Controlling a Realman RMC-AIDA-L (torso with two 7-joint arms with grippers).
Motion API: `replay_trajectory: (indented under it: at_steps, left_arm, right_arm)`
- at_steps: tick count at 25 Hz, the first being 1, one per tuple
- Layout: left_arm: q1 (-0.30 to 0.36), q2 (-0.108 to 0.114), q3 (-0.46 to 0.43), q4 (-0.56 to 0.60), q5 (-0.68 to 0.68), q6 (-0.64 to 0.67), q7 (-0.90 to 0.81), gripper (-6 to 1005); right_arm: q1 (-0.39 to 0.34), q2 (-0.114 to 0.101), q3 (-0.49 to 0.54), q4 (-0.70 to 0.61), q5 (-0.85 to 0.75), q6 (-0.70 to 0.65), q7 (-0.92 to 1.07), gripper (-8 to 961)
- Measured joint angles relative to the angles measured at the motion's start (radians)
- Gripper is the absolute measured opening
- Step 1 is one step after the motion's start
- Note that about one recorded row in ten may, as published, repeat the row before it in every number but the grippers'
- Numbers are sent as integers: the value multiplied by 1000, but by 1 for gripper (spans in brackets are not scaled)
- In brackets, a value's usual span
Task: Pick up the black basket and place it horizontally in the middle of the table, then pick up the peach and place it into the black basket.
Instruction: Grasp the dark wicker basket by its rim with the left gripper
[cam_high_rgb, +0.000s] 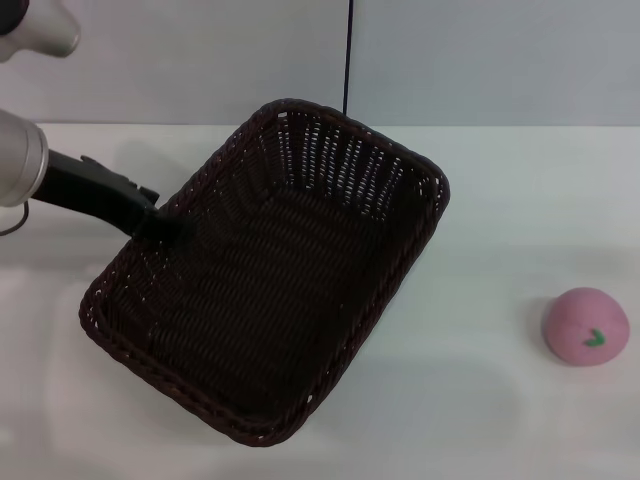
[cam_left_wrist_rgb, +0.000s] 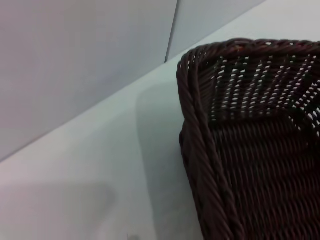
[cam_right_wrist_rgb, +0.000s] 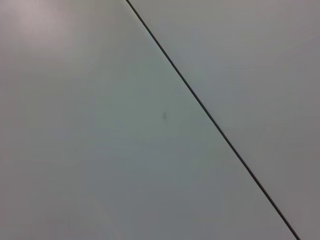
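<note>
Silver-grey and black, the left arm is reaching in from the left side of the head view, and its left end effector (cam_high_rgb: 158, 222) is pressing against the far-left long rim of the large rectangular dark brown-black woven wicker basket (cam_high_rgb: 270, 280); its tips are merging with the dark weave, so whether it is clamping the rim or merely touching it cannot be told. The basket is sitting skewed on the plain white flat table (cam_high_rgb: 480, 400), with its long sides running diagonally from the near left toward the far right, and its inside is lying open to the camera. In the left wrist view, a rounded corner of the basket (cam_left_wrist_rgb: 250, 135) with its braided rim and open-weave wall is filling one side, with the table (cam_left_wrist_rgb: 100, 165) beside it. Well apart from the basket, toward the right edge, the small round pale-pink toy peach (cam_high_rgb: 585, 326) with its green leaf mark is resting on the table. The right end effector is not showing in any view.
</note>
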Motion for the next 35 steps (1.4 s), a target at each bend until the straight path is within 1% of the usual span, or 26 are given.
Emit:
replay_trajectory:
  at_steps: [2, 7, 8, 11, 12, 20, 25, 29, 31, 35]
  left_arm:
    - [-7, 0, 1, -24, 9, -1, 0, 646]
    - [-16, 0, 1, -31, 17, 0, -4, 643]
    - [-32, 0, 5, -61, 25, 6, -3, 642]
    - [-37, 0, 14, -71, 25, 9, -1, 618]
    - [-42, -1, 34, -77, 25, 11, -2, 610]
    - [-56, -1, 50, -69, 44, 7, -31, 545]
    - [-76, -1, 73, -81, 46, 12, -19, 283]
    - [-85, 0, 80, -82, 47, 6, 30, 238]
    - [-95, -1, 79, -82, 47, 6, 83, 216]
    - [-112, -2, 83, -63, 41, -4, 234, 216]
  right_arm:
    - [3, 0, 0, -1, 0, 21, 0, 701]
    - [15, -1, -9, -12, -1, 43, -1, 699]
    - [15, -1, -9, -12, -1, 43, -1, 699]
    - [21, -2, -10, -20, -2, 51, -1, 697]
    - [22, -2, -10, -23, -3, 54, -1, 697]
    - [23, -3, -3, -37, -3, 59, -1, 693]
    - [25, -5, -1, -46, -3, 62, -1, 690]
    - [26, -5, -2, -50, -3, 72, -1, 688]
    - [26, -5, -2, -50, -3, 74, -1, 687]
    - [27, -5, -2, -55, -3, 77, -1, 685]
